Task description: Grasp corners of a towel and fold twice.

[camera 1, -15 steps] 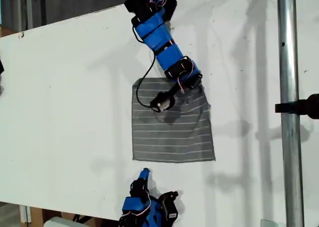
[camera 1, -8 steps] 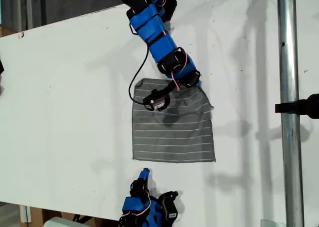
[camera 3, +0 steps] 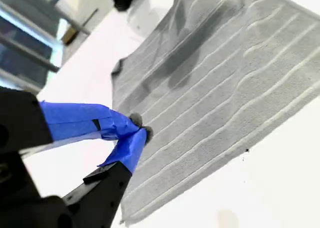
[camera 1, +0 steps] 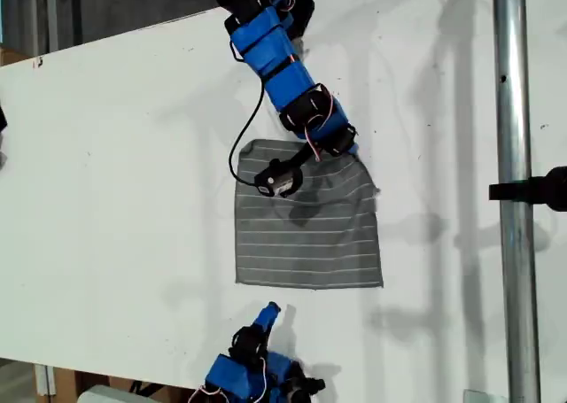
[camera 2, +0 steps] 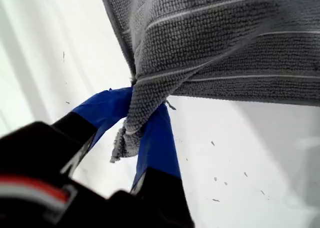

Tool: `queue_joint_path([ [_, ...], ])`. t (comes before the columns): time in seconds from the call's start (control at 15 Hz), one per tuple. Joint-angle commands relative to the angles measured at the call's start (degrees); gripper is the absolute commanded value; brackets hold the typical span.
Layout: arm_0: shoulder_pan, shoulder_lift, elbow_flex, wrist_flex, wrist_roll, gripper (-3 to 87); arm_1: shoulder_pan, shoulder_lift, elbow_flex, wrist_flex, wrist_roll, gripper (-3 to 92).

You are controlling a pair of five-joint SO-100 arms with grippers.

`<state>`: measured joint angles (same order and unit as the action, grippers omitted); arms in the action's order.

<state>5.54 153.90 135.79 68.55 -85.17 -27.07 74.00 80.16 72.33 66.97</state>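
Observation:
The grey striped towel (camera 1: 306,235) lies on the white table (camera 1: 115,199), flat except at its far edge. My first gripper (camera 1: 347,149) reaches in from the top of the exterior view and is shut on the far corner (camera 2: 127,138) at that view's right. That corner is bunched between the blue fingers (camera 2: 155,138) and lifted, so the towel (camera 2: 225,37) wrinkles there. My second gripper (camera 1: 268,313) is at the bottom of the exterior view, just short of the towel's near edge. It (camera 3: 137,133) is shut with nothing in it, and the towel (camera 3: 225,77) spreads out beyond its tips.
A vertical metal pole (camera 1: 512,190) with a black clamp (camera 1: 540,189) stands at the exterior view's right. The table's far edge runs diagonally across that view's top left. The first arm's camera and cable (camera 1: 276,182) hang over the towel's far part.
The first gripper drew the pinched corner up and toward the exterior view's left, rumpling the far edge, then held. The second gripper shifted slightly toward that view's right.

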Motion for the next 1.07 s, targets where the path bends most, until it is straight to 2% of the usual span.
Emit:
queue_joint_path([
  [0.0,6.59,-19.07,-16.00,-0.09,3.08,-3.1,0.18,2.29,-2.02,-0.44,-0.53,-0.2],
  [0.2,15.12,-35.60,-34.63,4.75,9.14,-3.0,0.18,2.29,-1.05,-0.88,-0.53,-0.2],
  [0.27,17.58,-38.14,-36.04,3.43,10.81,-3.0,0.18,2.29,-0.79,-1.14,-0.53,-0.2],
  [0.4,20.92,-37.79,-32.26,-3.96,12.83,-2.9,0.26,2.20,-0.53,-1.67,-0.53,-0.2],
  [0.47,21.62,-37.44,-31.99,-4.48,12.83,-1.2,0.26,2.11,-0.44,-1.67,-0.53,-0.2],
  [0.53,22.24,-36.30,-31.46,-4.92,13.71,8.8,0.26,2.11,-0.35,-1.67,-0.53,-0.2],
  [0.6,22.50,-34.72,-30.23,-6.06,14.85,27.9,0.26,2.11,-0.26,-1.67,-0.53,-0.2],
  [0.73,22.41,-34.37,-28.83,-6.50,16.61,36.4,0.44,2.02,-0.26,-1.76,-0.53,-0.2],
  [1.0,21.18,-39.20,-25.05,-6.06,8.88,29.0,0.62,1.67,-0.09,-1.93,-0.53,-0.2],
])
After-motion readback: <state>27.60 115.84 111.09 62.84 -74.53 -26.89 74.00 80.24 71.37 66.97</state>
